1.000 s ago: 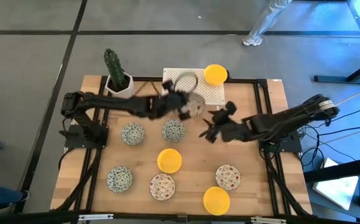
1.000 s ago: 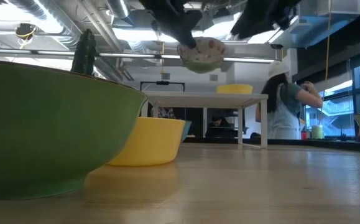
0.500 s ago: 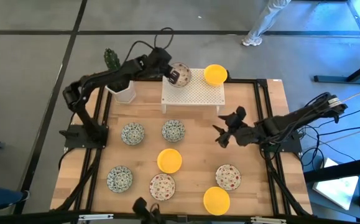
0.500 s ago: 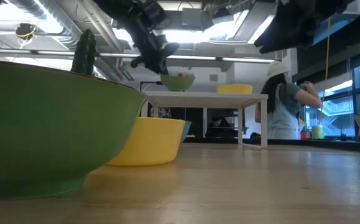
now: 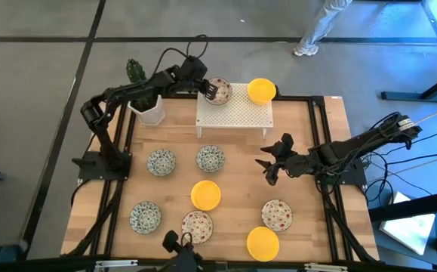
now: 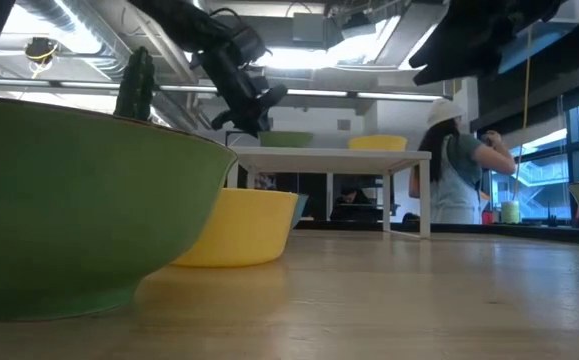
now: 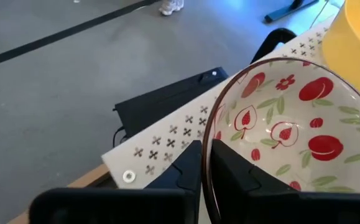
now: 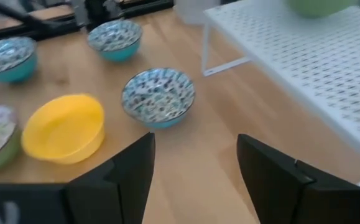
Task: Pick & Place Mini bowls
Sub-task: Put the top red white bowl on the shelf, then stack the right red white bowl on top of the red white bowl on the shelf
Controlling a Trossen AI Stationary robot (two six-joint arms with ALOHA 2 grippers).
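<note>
From the high view we find the left gripper (image 5: 210, 89) reached out over the white perforated metal shelf (image 5: 235, 115) at the table's far edge, its fingers at the near rim of a small round bowl with a red fruit pattern (image 5: 220, 90) that sits on the shelf's left end; a plain yellow mini bowl (image 5: 261, 90) sits at the shelf's right end, apart from it. On the wooden table (image 5: 320, 151) below we count three blue-green patterned bowls (image 5: 210, 159), a second yellow bowl (image 5: 206, 195) at centre, a third yellow bowl (image 5: 263, 242) near the front edge, and two more red-patterned bowls (image 5: 276, 214); all are empty. The right gripper (image 5: 272, 162) hangs over bare wood to the right of the centre, jaws spread wide and holding nothing. A cactus in a white square pot (image 5: 148, 108) stands at the far left corner. In the low view the red-patterned bowl (image 6: 286, 140) rests on the shelf top (image 6: 369, 154) with the left gripper (image 6: 252, 125) just beside its left rim. A person (image 6: 459, 178) stands in the room behind. In the left wrist view the bowl's rim (image 7: 208, 149) runs between the two dark fingers (image 7: 192, 171), one inside and one outside; the jaws stand nearly closed about the rim, though we cannot tell whether they press it. In the right wrist view the right arm's fingers (image 8: 133, 171) stand far apart, with a blue-green bowl (image 8: 158, 96) and a yellow bowl (image 8: 64, 128) on the table beyond them.
</note>
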